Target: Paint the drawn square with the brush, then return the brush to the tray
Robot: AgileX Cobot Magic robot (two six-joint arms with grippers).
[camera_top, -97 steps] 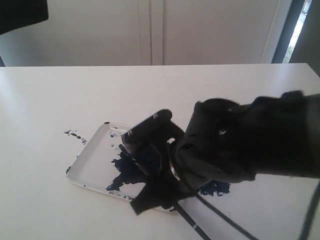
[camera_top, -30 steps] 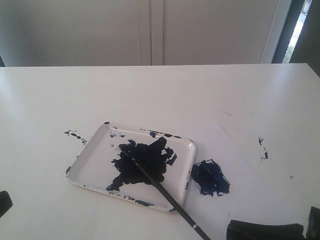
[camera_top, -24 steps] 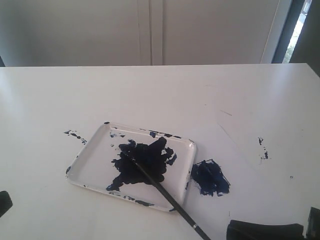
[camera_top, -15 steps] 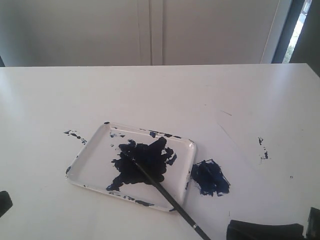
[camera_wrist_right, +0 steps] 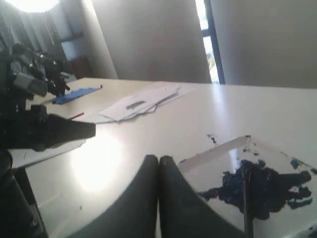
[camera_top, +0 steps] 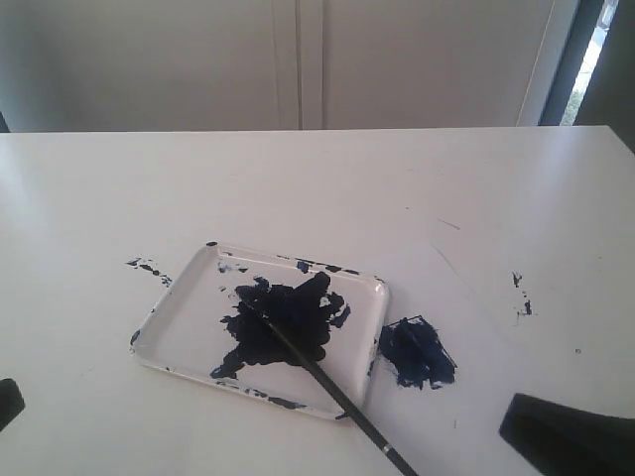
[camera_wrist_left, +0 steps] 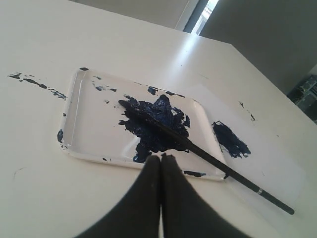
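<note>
Exterior: the brush [camera_top: 317,378] lies with its bristles in the navy blotch [camera_top: 283,322] of the tray [camera_top: 184,312], handle crossing the near rim, the drawn square [camera_top: 417,354] smeared navy just beside; left wrist: left gripper [camera_wrist_left: 160,158] fingers pressed together, empty; right wrist: right gripper [camera_wrist_right: 158,159] fingers likewise together, empty.

Tray [camera_top: 187,319]: set on the surface [camera_top: 298,188], left of centre, toward the near edge.
Paint blotch [camera_top: 288,309]: found at the tray's middle.
Brush [camera_top: 319,377]: laid slantwise, tip in the blotch, handle carried over the tray's near right rim onto the surface.
Drawn square [camera_top: 417,352]: placed just right of the tray.
Specks [camera_top: 149,266]: scattered beside the tray's far left corner.
</note>
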